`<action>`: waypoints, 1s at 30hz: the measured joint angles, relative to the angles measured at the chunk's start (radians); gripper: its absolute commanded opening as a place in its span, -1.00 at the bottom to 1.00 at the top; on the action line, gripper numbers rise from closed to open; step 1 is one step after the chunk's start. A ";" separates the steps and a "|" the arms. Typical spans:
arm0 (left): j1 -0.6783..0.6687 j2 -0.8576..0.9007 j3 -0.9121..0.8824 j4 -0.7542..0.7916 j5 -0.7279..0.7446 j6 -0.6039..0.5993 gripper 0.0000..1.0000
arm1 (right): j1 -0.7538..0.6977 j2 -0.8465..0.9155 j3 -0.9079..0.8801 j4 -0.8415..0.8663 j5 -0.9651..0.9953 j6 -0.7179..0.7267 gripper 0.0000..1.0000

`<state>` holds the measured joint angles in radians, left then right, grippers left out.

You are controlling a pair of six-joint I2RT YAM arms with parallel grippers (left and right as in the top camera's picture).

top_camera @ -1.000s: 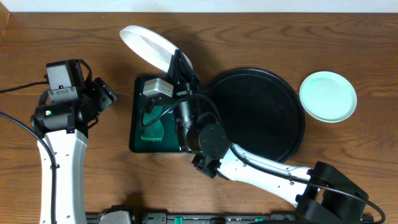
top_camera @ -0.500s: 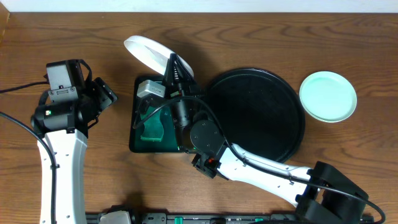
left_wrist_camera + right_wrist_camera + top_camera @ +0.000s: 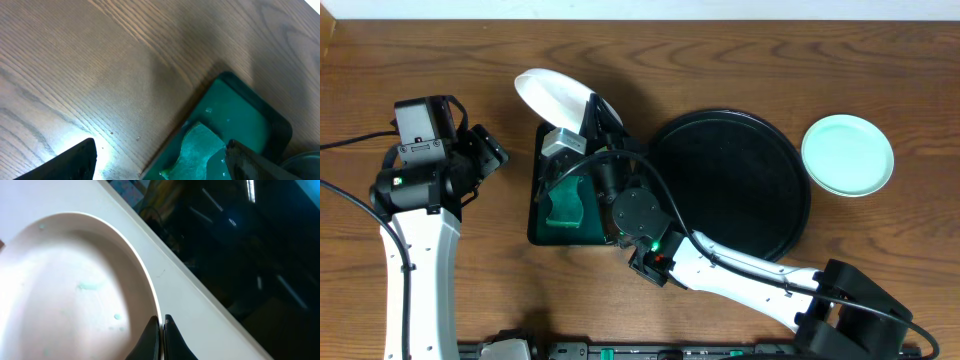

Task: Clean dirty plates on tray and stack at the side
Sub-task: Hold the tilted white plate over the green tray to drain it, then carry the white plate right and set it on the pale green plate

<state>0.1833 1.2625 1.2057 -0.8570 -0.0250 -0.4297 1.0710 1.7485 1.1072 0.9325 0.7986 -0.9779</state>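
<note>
My right gripper (image 3: 592,115) is shut on the rim of a white plate (image 3: 553,95) and holds it tilted in the air over the far edge of the green tray. In the right wrist view the fingertips (image 3: 161,325) pinch the plate's rim, and the plate (image 3: 65,295) shows small green specks (image 3: 90,286). The round black tray (image 3: 740,185) lies bare at center right. A stack of mint plates (image 3: 847,154) sits on the table to its right. My left gripper (image 3: 485,158) is open and empty, left of the green tray; its view (image 3: 160,165) shows wide-apart fingers.
A small rectangular dark green tray (image 3: 542,232) holds a green sponge (image 3: 565,205) under my right wrist. It also shows in the left wrist view (image 3: 245,107), with the sponge (image 3: 200,150). My right arm crosses the table's front half.
My right gripper has shifted left and slightly nearer with the plate, now more over the green tray's far-left corner. The left arm has not moved.
</note>
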 measured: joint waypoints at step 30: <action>0.000 0.000 0.000 -0.001 0.000 0.000 0.65 | -0.117 0.000 0.004 -0.650 -0.010 0.944 -0.98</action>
<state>0.1833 1.2625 1.2057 -0.8577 -0.0246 -0.4297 0.9543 1.7485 1.1110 0.2821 0.7883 -0.0341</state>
